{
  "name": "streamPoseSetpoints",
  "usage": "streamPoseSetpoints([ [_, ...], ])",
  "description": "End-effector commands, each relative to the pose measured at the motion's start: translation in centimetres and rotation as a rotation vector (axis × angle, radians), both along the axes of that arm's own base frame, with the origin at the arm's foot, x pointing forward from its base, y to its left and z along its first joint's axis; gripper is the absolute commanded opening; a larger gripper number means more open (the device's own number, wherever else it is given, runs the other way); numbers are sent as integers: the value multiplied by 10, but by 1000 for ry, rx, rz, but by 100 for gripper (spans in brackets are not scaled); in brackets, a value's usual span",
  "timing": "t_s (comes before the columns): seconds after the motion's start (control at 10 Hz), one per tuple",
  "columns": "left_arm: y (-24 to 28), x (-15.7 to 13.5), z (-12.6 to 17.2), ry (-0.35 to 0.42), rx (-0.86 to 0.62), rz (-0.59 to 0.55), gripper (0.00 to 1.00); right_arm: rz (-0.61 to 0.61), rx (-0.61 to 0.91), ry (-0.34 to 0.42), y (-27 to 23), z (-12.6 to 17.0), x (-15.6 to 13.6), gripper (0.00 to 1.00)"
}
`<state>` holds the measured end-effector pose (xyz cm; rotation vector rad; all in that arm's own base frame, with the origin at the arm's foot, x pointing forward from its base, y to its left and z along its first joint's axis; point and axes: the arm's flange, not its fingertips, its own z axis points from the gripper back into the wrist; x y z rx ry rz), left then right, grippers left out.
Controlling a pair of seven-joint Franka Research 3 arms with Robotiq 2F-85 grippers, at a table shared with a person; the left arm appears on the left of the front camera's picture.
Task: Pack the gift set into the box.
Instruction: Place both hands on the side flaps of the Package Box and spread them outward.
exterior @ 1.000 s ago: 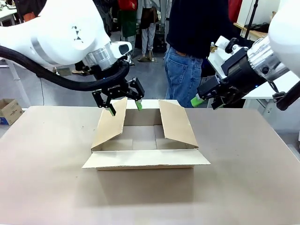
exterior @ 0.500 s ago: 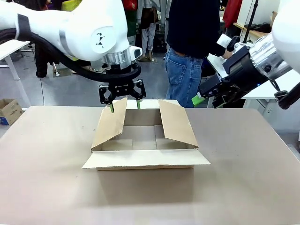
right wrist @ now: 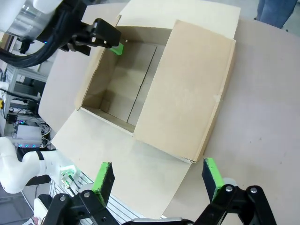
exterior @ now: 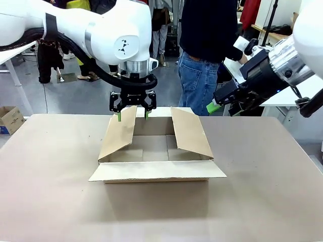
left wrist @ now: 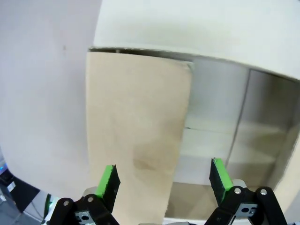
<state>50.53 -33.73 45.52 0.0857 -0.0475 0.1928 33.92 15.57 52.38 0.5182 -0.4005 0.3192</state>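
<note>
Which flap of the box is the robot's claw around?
The left flap, raised on the robot's left side of the box. The open left gripper has a green finger on each side of it, unlike the others.

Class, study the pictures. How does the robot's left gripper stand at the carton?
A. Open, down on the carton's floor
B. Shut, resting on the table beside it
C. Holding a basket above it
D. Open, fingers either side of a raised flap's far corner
D: the left gripper is open, its green pads either side of the far corner of the raised left flap of the box.
</note>
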Motion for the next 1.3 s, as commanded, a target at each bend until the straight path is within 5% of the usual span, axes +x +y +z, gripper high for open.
streamPoseSetpoints([
  [0.0, -1, 0, -5, -2, 102, 19, 100, 3, 6, -4, 1, 0, -1, 100],
  [0.6, 13, -17, -14, -52, 195, -23, 100, 3, 6, -4, 1, 0, -1, 100],
  [1.2, 57, -40, 27, -168, 154, 5, 100, 3, 6, -4, 1, 0, -1, 100],
])
